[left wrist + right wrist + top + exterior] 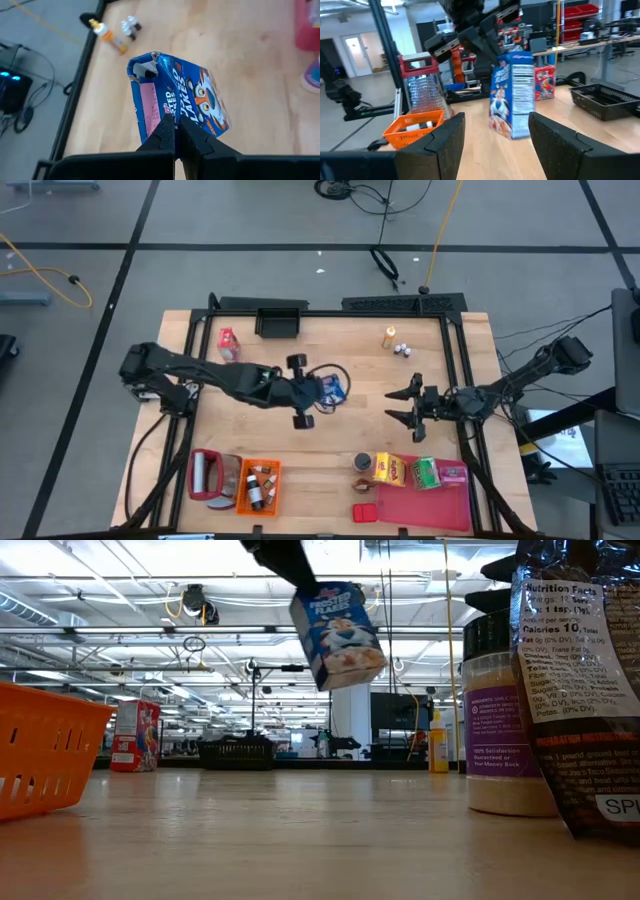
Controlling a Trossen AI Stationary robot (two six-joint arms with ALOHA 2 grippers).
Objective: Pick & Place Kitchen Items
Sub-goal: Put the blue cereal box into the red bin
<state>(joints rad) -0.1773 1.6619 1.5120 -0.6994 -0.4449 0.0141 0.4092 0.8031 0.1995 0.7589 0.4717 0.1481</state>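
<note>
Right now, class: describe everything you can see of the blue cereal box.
The blue cereal box is small printed cardboard, with "Frosted Flakes" lettering, a cartoon tiger on its front and a nutrition panel on one side. Its top flap looks torn open. It hangs tilted above the table, near the middle, touching nothing but the left end effector, shut on its edge.

The centre of the worktop [330, 450] is bare wood, open for passage. A blue cereal box [333, 388], held clear of the surface by the left hand [318, 392], blocks the air above mid-table. The right hand [404, 406] hangs spread near the right edge. Boxes line the near edge [412, 471]; an orange crate [259, 485] occupies the near-left corner.
</note>
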